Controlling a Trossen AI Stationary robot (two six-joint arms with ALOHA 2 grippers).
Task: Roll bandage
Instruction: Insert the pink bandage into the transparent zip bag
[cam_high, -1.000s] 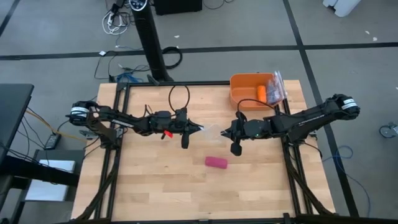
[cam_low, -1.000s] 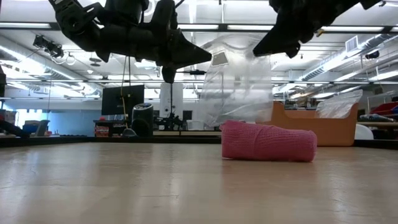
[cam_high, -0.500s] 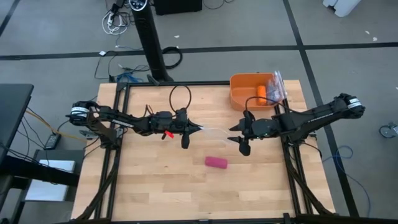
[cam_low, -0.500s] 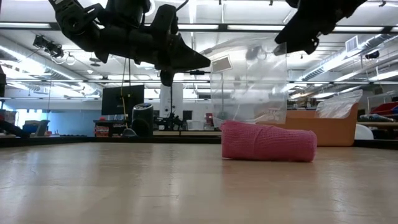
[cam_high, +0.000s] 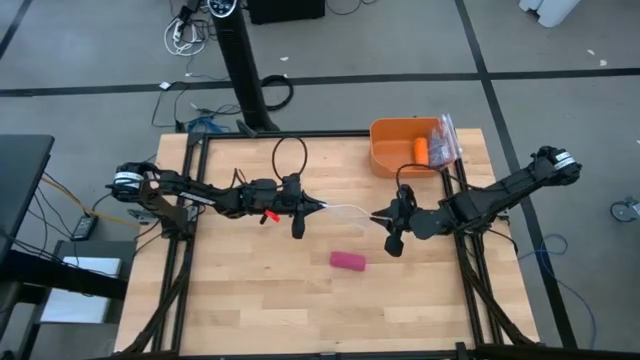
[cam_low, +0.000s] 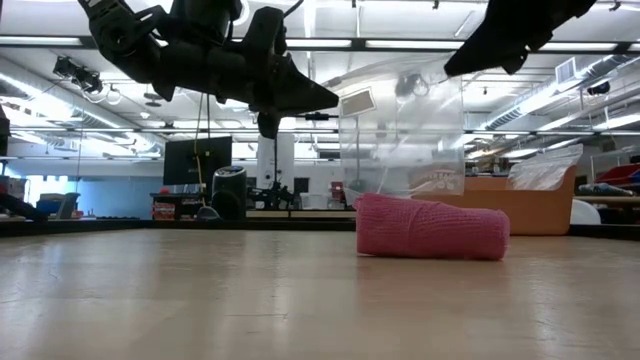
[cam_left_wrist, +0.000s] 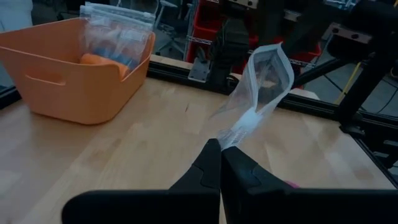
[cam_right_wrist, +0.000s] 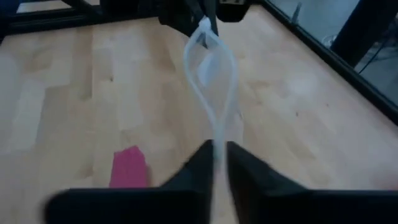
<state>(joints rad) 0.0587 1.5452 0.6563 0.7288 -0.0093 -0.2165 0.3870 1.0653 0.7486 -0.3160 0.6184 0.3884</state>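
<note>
A: Left tool (cam_high: 322, 208) clenched on one edge of a clear, crinkly plastic bag (cam_high: 347, 210), over the middle of the pale wooden bench (cam_high: 250, 290). Same pinch in the left wrist view: both dark fingers (cam_left_wrist: 208, 169) pressed together on the gathered corner of the bag (cam_left_wrist: 261, 81), mouth gaping away from them.

B: Right tool (cam_high: 376, 217) grasping the opposite edge. Seen past its own fingers (cam_right_wrist: 202, 163), closed on the bag's rim (cam_right_wrist: 211, 81). Bag stretched between the two tools, held up off the bench, hanging as a clear sheet (cam_low: 400, 140) in the low view.

A: Small stubby magenta-pink fabric roll, the bandage (cam_high: 348, 261), lying on its side on the bench, nearer the front edge than the bag, a little below and between the two tools. Touched by neither.

B: Agreed; resting flat (cam_low: 432, 229) in the low view, with the bag hanging behind it. Also visible beside the right fingers as a pink patch (cam_right_wrist: 129, 168).

A: Farther out, an orange plastic bin (cam_high: 392, 150) at the back right corner of the bench, with a small orange roll (cam_high: 422, 151) and another clear bag (cam_high: 444, 140) inside.
</note>
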